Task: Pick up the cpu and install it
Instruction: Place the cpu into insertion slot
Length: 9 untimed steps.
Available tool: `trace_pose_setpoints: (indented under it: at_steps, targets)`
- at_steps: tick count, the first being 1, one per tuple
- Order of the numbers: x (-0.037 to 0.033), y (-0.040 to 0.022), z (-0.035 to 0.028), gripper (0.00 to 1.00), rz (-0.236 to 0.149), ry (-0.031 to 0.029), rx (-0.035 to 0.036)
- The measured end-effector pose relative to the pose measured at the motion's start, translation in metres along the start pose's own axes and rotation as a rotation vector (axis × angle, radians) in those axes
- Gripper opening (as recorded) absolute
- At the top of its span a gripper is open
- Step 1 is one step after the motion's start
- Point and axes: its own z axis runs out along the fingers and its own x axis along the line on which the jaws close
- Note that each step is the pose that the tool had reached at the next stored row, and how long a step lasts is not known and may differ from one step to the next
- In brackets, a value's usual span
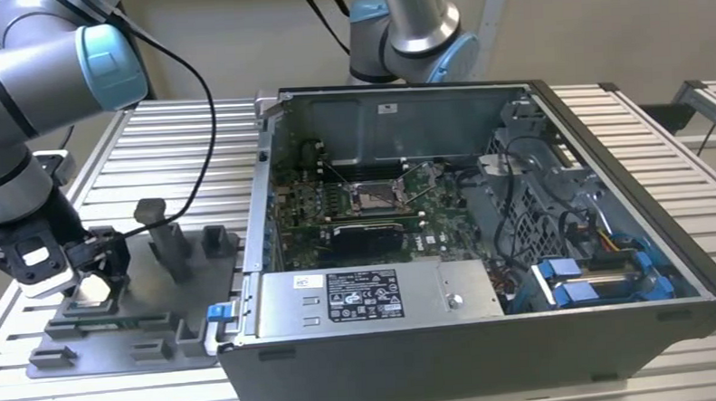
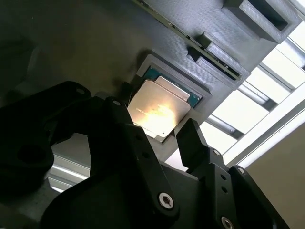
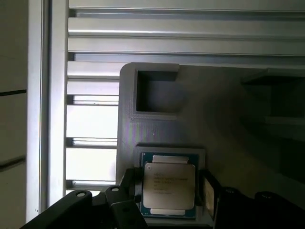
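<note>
End effector (image 3: 172, 192) straddles flat, lid-up cpu (image 3: 169, 183).

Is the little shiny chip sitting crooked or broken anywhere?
No, nothing stands out. The cpu sits square in its pocket of the grey tray, unmarked as far as shows, with the tool right at it.

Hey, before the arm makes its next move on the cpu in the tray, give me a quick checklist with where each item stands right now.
1. Gripper over the grey tray, at the exterior view's left: ok.
2. cpu seated in its tray recess: ok.
3. Gripper lined up on the cpu in both wrist views: ok.
4. Firm hold on the cpu: not yet.
5. Computer case open, board exposed: ok.
6. Socket on the board empty: cannot tell.
</note>
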Motion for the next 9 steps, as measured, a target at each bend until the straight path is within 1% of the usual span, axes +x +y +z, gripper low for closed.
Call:
trace_pose_setpoints:
  at_steps: [3, 7, 8, 9]
  targets:
    - [-0.0001, -0.0005, -0.0001, 1.00, 0.014, -0.0001, 0.0001]
    - [-0.0009, -0.0007, -0.0003, 1.00, 0.015, 0.0017, -0.0003]
    - [-0.0016, -0.0007, -0.0004, 1.00, 0.015, 0.0028, -0.0003]
    - [-0.0030, -0.0007, -0.0003, 1.00, 0.015, 0.0067, -0.0003]
